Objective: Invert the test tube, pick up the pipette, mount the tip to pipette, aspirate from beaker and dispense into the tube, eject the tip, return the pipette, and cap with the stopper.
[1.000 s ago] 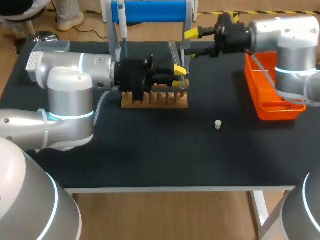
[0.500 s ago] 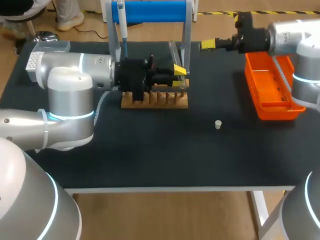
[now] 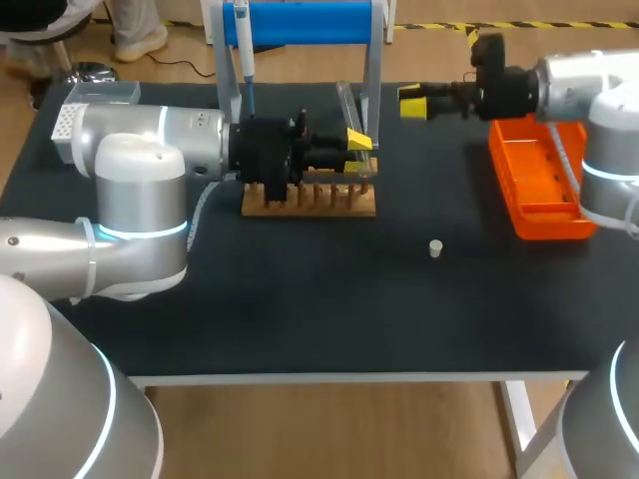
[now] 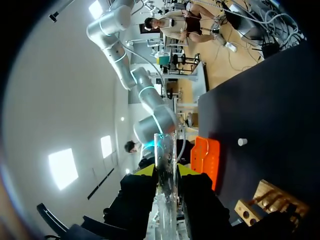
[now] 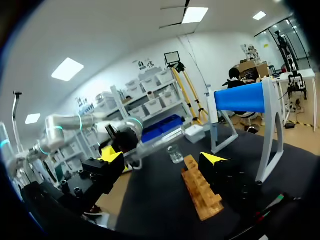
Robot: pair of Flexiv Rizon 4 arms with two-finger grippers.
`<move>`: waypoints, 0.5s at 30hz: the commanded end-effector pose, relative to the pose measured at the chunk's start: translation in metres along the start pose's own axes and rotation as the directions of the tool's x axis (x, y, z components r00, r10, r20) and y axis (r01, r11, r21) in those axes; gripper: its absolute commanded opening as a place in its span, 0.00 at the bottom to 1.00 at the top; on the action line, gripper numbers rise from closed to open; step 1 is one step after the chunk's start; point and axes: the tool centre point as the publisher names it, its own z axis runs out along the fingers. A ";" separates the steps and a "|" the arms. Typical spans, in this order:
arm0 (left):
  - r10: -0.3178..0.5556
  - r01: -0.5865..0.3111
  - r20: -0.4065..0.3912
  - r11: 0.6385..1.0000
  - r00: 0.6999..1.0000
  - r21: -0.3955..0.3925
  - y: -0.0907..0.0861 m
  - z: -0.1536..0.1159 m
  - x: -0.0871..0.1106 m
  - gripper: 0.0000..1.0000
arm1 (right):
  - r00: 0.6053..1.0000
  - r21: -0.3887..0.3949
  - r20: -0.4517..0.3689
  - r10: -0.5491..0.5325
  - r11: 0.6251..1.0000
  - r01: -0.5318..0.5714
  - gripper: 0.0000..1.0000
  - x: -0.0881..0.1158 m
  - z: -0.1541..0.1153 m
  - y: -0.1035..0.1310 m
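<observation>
My left gripper (image 3: 355, 148) hovers over the wooden rack (image 3: 310, 200), shut on a clear test tube (image 3: 346, 106) that sticks out past its yellow tips. In the left wrist view the tube (image 4: 164, 165) stands between the two fingers of the left gripper (image 4: 166, 172). My right gripper (image 3: 412, 103) hangs open and empty to the right of the blue stand (image 3: 300, 22); its tips stand wide apart around the right gripper's midpoint (image 5: 162, 159). The pipette (image 3: 243, 40) hangs on the stand's left side. A small white stopper (image 3: 435, 247) lies on the mat. A glass beaker (image 5: 175, 154) sits behind the rack (image 5: 201, 195).
An orange tray (image 3: 539, 185) lies at the right side of the table, under my right arm. A white and grey box (image 3: 75, 115) stands at the far left. The black mat in front of the rack is bare apart from the stopper.
My right gripper has drawn back to the right, away from the blue stand, and turned level. The left arm and the tube have stayed where they were.
</observation>
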 end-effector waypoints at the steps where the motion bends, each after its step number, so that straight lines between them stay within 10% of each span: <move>1: 0.000 0.000 -0.003 1.000 1.000 0.002 0.001 0.000 -0.001 0.00 | 0.988 0.040 0.098 -0.121 0.992 0.118 1.00 0.010 -0.005 -0.035; 15: 0.000 0.000 -0.003 1.000 1.000 0.002 0.001 0.000 -0.001 0.00 | 0.886 0.221 0.199 -0.419 0.900 0.376 1.00 -0.004 0.004 -0.096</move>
